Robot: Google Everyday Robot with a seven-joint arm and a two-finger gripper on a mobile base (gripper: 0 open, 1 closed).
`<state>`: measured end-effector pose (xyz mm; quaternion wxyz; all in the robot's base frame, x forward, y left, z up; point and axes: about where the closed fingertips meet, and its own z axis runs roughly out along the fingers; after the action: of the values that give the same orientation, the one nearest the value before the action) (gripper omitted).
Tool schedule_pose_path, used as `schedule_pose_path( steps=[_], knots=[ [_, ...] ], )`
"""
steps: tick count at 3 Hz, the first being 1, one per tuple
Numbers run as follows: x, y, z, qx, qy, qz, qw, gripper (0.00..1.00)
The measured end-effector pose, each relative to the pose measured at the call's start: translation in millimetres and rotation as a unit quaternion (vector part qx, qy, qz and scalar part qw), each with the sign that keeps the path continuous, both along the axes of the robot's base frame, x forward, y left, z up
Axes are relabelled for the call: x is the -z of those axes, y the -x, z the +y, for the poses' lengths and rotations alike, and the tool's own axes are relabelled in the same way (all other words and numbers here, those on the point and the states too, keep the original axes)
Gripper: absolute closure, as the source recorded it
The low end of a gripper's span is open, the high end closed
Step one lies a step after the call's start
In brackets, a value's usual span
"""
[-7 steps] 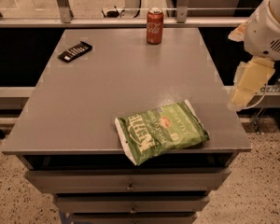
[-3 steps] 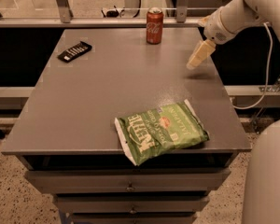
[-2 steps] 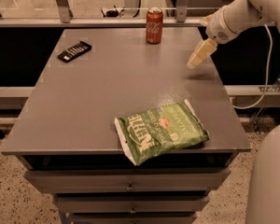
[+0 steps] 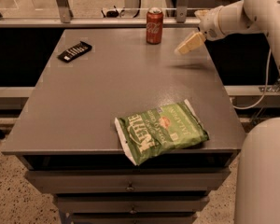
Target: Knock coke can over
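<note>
Upright coke can (image 4: 154, 26), pincer (image 4: 182, 48) near its right, chip bag (image 4: 161, 131) well apart

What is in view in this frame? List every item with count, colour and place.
coke can: one, red, upright at the table's far edge, right of centre.
snack bar: one, black, far-left part of the tabletop.
chip bag: one, green, lying flat at the near edge, overhanging the front.
table: one, grey, centre of view.
drawers: grey, stacked under the tabletop.
robot body: one, white, lower right corner.
arm: one, white, reaching in from the upper right.
end effector: one, cream, above the table's far-right part, right of the can, not touching it.
</note>
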<state>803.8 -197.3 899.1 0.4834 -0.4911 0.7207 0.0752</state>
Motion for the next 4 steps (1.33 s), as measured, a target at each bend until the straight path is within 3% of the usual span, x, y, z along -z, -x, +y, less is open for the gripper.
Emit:
schedule_pose_path(
  steps=[1, 4],
  knots=[
    [-12.5, -34.1, 28.2, 0.002, -0.064, -0.021, 0.9977, 0.0],
    [-23.2, -46.7, 87.4, -0.011, -0.14, 0.015, 0.99, 0.0]
  ],
)
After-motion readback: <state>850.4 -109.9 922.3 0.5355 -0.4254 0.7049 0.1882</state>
